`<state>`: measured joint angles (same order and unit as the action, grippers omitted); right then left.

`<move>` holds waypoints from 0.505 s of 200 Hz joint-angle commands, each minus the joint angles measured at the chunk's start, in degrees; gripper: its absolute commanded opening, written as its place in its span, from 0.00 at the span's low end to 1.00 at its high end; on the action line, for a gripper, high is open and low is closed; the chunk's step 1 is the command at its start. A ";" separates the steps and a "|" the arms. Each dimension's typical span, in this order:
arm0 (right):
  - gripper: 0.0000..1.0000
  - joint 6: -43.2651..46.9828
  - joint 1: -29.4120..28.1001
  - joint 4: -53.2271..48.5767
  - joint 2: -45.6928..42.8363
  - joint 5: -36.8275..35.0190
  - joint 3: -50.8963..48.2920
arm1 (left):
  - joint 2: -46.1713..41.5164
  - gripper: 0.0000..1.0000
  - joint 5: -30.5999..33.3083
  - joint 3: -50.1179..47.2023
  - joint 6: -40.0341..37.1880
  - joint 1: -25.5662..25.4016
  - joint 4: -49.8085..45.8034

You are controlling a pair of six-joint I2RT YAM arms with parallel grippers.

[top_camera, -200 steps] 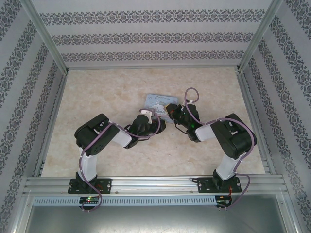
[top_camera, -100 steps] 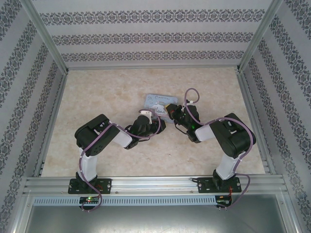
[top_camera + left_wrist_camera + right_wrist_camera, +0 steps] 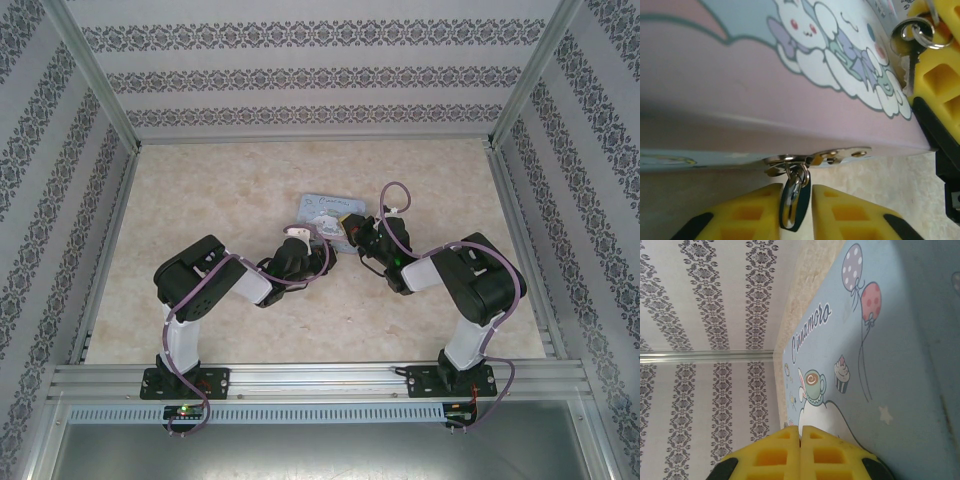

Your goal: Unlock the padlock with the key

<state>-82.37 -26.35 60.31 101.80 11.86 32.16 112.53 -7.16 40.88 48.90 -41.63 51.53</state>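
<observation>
Almost nothing has moved in the last second. Both arms stay close by the cartoon tin [image 3: 325, 208]. The left gripper [image 3: 796, 191] is still closing its yellow fingers around the little dark padlock [image 3: 792, 212] that hangs from the tin's clasp [image 3: 835, 156]. The right gripper [image 3: 800, 440] is squeezed tight on the key [image 3: 910, 42], up by the tin's lid and well apart from the padlock. The key still has to reach the lock.

Tin [image 3: 900, 355]: pale blue lid with a white cartoon figure, purple polka-dot and red dotted balloons, and dark script; a pink area in the left wrist view. Padlock [image 3: 792, 207]: dark, glossy metallic. Key [image 3: 910, 45]: silvery. Left gripper [image 3: 796, 197], right gripper [image 3: 800, 450]: yellow fingers, black-edged. Walls [image 3: 300, 80]: white with grey damask stripes. Table [image 3: 220, 190]: beige, marbled.
</observation>
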 commanded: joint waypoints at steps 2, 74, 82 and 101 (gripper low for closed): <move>0.00 0.01 0.42 0.41 1.21 0.31 -0.92 | 0.31 0.16 0.11 0.85 0.29 -0.30 -0.67; 0.00 0.32 1.12 -0.85 -1.06 1.94 0.44 | -0.49 0.00 -0.55 1.31 1.74 0.42 -3.51; 0.00 0.72 1.29 -1.69 -2.02 2.20 0.61 | -0.57 0.00 -0.81 1.25 2.38 0.69 -3.62; 0.00 2.10 1.56 -4.19 -4.96 2.78 0.82 | -1.00 0.00 -1.28 0.81 3.87 1.49 -3.78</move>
<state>-82.28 -25.58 58.70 100.79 13.04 32.18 112.51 -7.64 41.30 50.28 -41.25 50.76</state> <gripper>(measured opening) 0.059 0.095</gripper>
